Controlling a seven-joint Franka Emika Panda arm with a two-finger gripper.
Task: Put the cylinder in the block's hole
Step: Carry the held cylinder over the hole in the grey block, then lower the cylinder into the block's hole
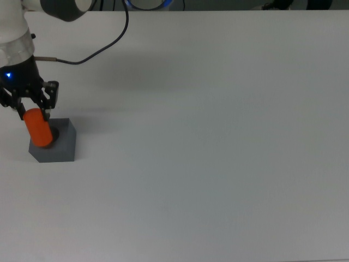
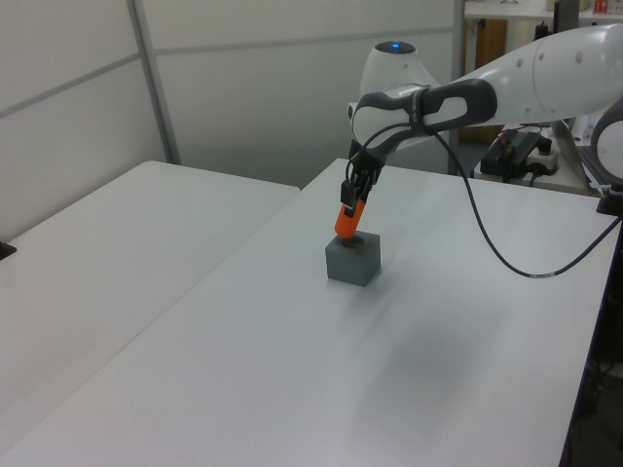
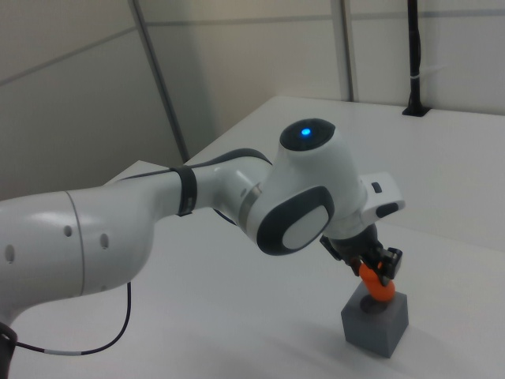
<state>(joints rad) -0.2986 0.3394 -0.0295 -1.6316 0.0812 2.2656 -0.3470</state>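
1. White tabletop (image 1: 218,164) fills pretty much the whole top view, and a black cable (image 1: 103,43) snakes across it from the arm toward 12 o'clock. Partition walls (image 2: 243,68) stand behind the table in the left view and right view.
2. Franka arm (image 3: 300,197) reaches over the block. The gripper (image 1: 30,106) has its two fingers clamped on the upper end of the orange cylinder (image 1: 38,128), so it's closed around it, not hanging loose.
3. Cylinder is held tilted rather than straight up, with its lower end right at the hole in the top of the grey block (image 1: 60,150). I can't tell if the tip is actually inside the hole or just touching the rim.
4. In the top view the block sits far out at about 9 o'clock on the table, and the cylinder covers most of the hole.
5. The left view shows the tilt best: cylinder (image 2: 347,221) leans with its top toward 12-1 o'clock, above the block (image 2: 352,261). It also shows a second white table (image 2: 107,253) at 9 o'clock and some desk clutter in the far background at 2 o'clock.
6. The right view is mostly arm, and only a bit of orange (image 3: 380,288) peeks out under the gripper (image 3: 371,264), right over the block (image 3: 377,322). A dark post (image 3: 413,55) stands at the table's far edge at 1 o'clock.
7. A blue light glows on the arm in all three views. No readable brand or text anywhere that I can make out.
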